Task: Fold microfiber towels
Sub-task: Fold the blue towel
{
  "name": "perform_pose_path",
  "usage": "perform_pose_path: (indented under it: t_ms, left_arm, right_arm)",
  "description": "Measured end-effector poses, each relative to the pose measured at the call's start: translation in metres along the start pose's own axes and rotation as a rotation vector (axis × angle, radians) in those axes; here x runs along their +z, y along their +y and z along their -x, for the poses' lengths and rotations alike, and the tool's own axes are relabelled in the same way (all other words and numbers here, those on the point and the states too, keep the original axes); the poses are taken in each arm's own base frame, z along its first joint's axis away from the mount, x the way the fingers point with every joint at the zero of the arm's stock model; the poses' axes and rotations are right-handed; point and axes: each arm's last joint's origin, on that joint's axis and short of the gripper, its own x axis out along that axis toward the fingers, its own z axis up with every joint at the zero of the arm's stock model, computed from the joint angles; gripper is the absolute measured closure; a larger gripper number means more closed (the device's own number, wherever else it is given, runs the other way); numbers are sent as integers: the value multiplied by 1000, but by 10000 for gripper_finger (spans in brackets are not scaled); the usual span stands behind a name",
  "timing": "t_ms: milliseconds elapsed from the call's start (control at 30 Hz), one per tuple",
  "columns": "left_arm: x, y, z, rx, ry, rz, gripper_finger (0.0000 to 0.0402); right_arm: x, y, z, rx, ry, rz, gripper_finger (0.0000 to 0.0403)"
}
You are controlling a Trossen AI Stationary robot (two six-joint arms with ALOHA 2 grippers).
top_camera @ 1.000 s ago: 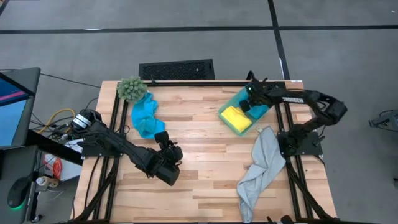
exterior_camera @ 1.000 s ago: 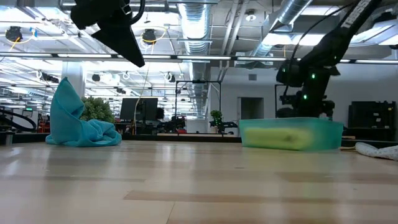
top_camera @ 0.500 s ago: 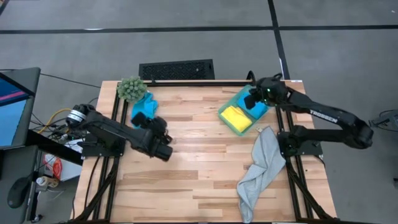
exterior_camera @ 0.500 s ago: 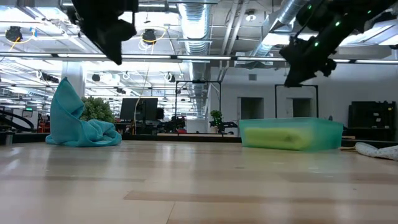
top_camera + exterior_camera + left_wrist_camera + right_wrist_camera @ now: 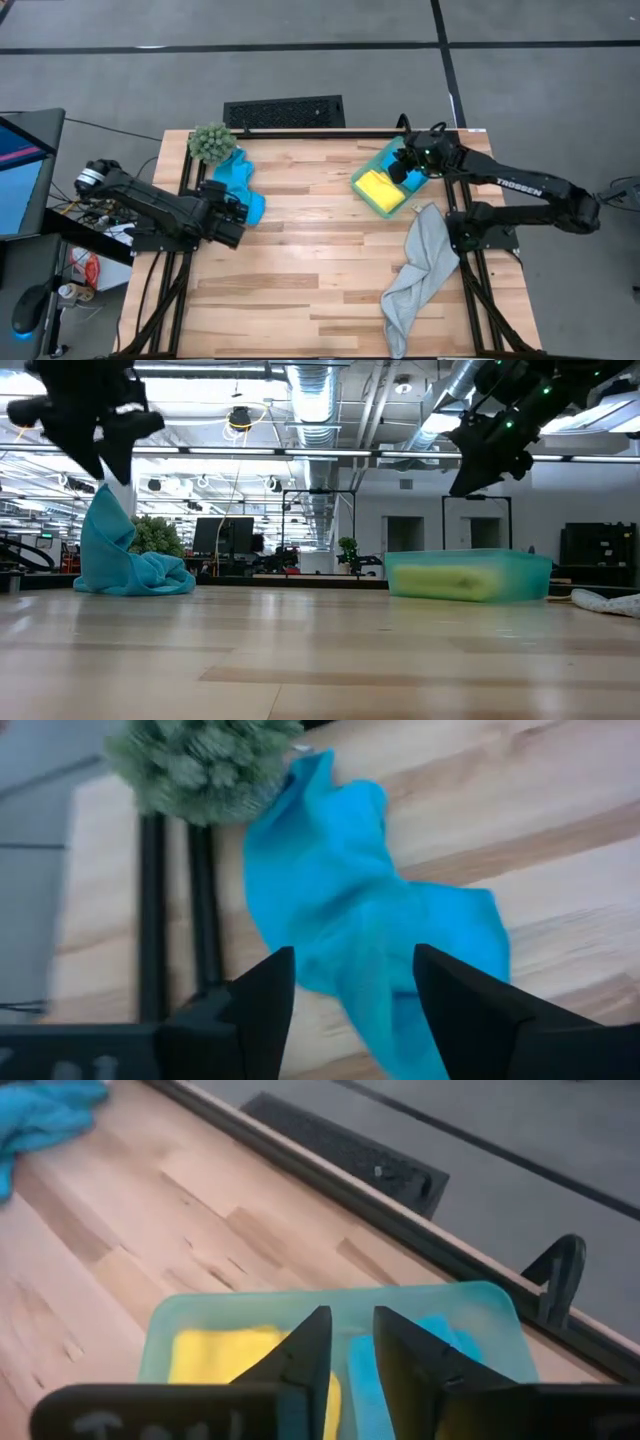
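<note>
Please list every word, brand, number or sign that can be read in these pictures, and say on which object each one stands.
"TROSSEN": white letters on the dark forearm of the right arm, read in the high view.
Pale marks at the bottom edge of both wrist views, on each arm's own dark body: too blurred and cut off to read.
Screen at the left edge, beside the table: colours only, no readable text.
Nothing else bears writing.

The right end effector hides part of the bin's blue towel (high view); the grey towel is cut off.
</note>
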Motion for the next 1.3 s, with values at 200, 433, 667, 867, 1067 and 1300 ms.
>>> perform_pose_path:
  t_ms: [200, 433, 667, 867, 1067, 1300]
  left_arm:
    - [-15, 2, -19, -48, 5, 59, 177]
    - [-23, 6, -34, -12, 10, 69, 197]
    - [-20, -4, -38, -78, -2, 31, 378]
    - [-8, -28, -26, -267, -44, 4, 399]
    - [13, -35, -5, -318, -134, -7, 401]
    - [19, -35, -1, -318, -138, -22, 401]
  right_arm:
    - [-3, 2, -11, -10, 45, 10, 285]
    - [-5, 6, -17, -4, 72, 25, 282]
    - [-1, 27, -10, 138, 6, 65, 288]
    - [-3, 67, -4, 436, -52, 224, 289]
    - [-20, 133, -24, 581, -181, 512, 289]
    - [-32, 206, -84, 590, -432, 642, 276]
